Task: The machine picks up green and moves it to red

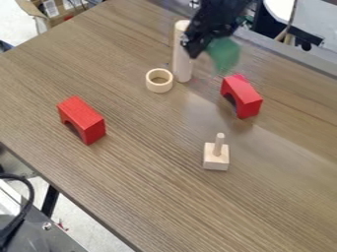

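- Green piece [224,53]: held by the pincer [201,45], off the desk [151,182], at the upper middle of the camera view. Its outline is blurred; its exact shape cannot be certified.
- Pincer: closed on the green piece, at the lower end of the black arm [214,15], which enters from the top edge.
- Right-hand red arch [244,94]: standing on the desk like a small bridge, nearer the camera than the green piece and apart from it. Opening faces the lower left.
- Wooden cylinder [182,70]: upright on the desk, pale, tall; the pincer partly covers its upper part.
- Wooden ring [159,84]: resting flat just beside the cylinder's foot, hole upward.
- Wooden peg [219,145]: upright on a square base [216,160], in front of the right-hand red arch and well apart from the ring.
- Left-hand red arch [83,119]: bridge-wise on the desk, well apart from its fellow, opening likewise to the lower left.
- Desk: brown, wood-grained, set at a slant across the view.
- Surroundings: a cardboard box [38,18] beyond the upper left edge; a black cable [27,204] curving at lower left.
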Controlling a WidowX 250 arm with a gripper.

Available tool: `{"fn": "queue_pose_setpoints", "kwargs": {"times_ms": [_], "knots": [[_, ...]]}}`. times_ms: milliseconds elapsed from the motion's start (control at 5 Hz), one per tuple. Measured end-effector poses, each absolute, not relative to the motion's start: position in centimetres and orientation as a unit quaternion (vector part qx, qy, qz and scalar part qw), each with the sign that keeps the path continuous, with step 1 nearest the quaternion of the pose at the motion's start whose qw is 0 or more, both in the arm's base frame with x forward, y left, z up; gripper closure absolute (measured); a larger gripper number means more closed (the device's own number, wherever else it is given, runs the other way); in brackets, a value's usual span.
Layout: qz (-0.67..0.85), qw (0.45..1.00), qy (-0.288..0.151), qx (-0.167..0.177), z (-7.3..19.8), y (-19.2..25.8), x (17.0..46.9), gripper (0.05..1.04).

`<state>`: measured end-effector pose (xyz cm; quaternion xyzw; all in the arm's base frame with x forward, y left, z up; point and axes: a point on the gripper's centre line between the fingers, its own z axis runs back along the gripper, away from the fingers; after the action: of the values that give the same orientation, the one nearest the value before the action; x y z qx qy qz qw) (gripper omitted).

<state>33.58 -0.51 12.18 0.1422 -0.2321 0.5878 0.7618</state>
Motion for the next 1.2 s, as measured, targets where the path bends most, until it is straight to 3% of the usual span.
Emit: {"fn": "queue_pose_setpoints", "kwargs": {"times_ms": [400,800,1200], "knots": [[0.541,0.788,-0.247,0.157,10.6,-2.0,37.2,0.471],[0.54,0.795,-0.218,0.17,8.4,-2.6,39.3,0.471],[0.538,0.801,-0.197,0.173,7.9,-2.7,39.3,0.471]]}}
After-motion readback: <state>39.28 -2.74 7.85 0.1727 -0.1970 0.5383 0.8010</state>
